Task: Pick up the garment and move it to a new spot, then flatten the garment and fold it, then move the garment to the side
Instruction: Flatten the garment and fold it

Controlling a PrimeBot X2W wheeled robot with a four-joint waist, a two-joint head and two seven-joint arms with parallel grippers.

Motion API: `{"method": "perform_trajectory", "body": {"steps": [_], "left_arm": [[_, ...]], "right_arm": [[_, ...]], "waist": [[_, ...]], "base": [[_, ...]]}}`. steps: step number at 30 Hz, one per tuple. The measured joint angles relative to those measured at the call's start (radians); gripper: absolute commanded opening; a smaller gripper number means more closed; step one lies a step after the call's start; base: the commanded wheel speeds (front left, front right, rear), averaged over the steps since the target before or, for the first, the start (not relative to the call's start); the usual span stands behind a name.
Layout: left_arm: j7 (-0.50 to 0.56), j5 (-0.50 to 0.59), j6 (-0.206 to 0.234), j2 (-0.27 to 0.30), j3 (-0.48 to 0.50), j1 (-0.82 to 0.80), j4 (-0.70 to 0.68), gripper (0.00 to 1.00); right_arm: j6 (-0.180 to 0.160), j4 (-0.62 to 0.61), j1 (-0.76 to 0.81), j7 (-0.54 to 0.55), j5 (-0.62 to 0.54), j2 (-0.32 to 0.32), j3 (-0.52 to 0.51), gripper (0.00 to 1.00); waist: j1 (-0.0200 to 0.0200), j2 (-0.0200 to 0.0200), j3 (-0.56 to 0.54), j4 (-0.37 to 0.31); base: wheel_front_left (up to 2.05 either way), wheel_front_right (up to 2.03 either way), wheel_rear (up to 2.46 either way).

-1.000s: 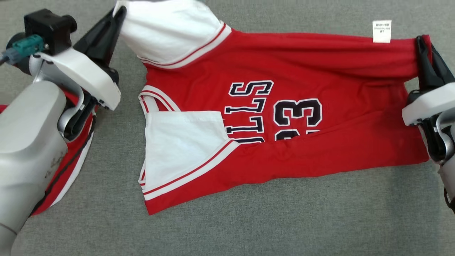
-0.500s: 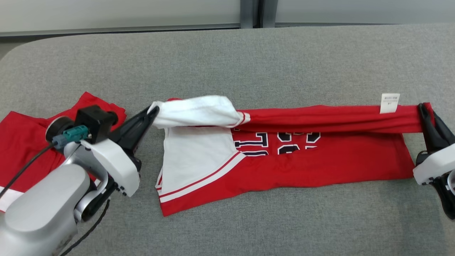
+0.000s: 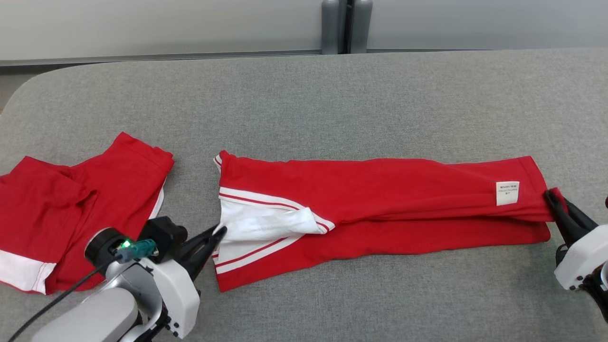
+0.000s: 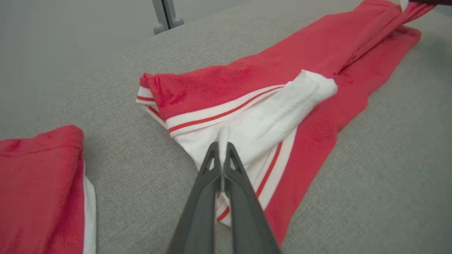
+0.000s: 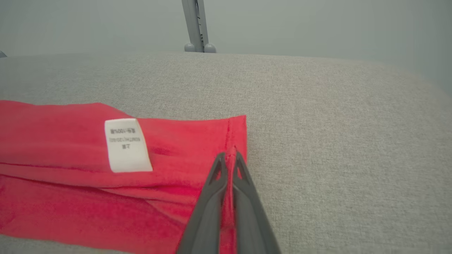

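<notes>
The garment is a red jersey with white sleeves, lying in a long band across the grey table, its upper layer laid over the lower one. A white label faces up near its right end. My left gripper is shut on the white sleeve fabric at the garment's left end; the left wrist view shows the cloth pinched between the left gripper fingertips. My right gripper is shut on the red hem corner at the right end, as the right wrist view confirms for the right gripper beside the label.
A second red garment with white trim lies crumpled at the table's left, close to my left arm; it also shows as a red garment in the left wrist view. Grey posts stand behind the table's far edge. Bare grey cloth surface surrounds the jersey.
The head camera has tilted up. Both grippers carried the jersey's far edge toward me and down, laying it over the front, so the lettering is now covered.
</notes>
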Motion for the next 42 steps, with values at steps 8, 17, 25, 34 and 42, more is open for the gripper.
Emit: {"method": "perform_trajectory", "body": {"steps": [8, 17, 25, 34, 42], "left_arm": [[0.013, 0.042, 0.022, -0.036, -0.044, 0.014, 0.080, 0.00], [0.022, 0.049, 0.045, -0.041, -0.053, 0.018, 0.101, 1.00], [-0.085, 0.017, 0.115, -0.050, 0.041, 0.016, 0.080, 1.00], [-0.170, 0.026, 0.209, -0.159, 0.355, 0.026, 0.012, 1.00], [-0.172, 0.309, 0.144, -0.403, 0.776, 0.244, -0.110, 1.00]], "right_arm": [[0.000, -0.025, 0.032, 0.069, 0.079, -0.045, 0.046, 1.00], [0.000, -0.051, 0.053, 0.084, 0.147, -0.100, 0.042, 1.00], [0.000, -0.040, 0.027, -0.036, 0.129, -0.048, -0.025, 1.00], [-0.001, -0.060, 0.012, -0.147, 0.001, 0.056, -0.168, 1.00], [-0.001, -0.302, 0.121, -0.152, -0.283, 0.248, -0.423, 1.00]], "waist": [[0.0000, 0.0000, 0.004, -0.003], [0.0000, 0.0000, -0.015, 0.000], [0.0000, 0.0000, -0.025, 0.012], [0.0000, 0.0000, -0.029, 0.029], [0.0000, 0.0000, -0.020, 0.033]], "base": [[0.00, 0.00, 0.00], [0.00, 0.00, 0.00], [0.00, 0.00, 0.00], [0.00, 0.00, 0.00], [0.00, 0.00, 0.00]]}}
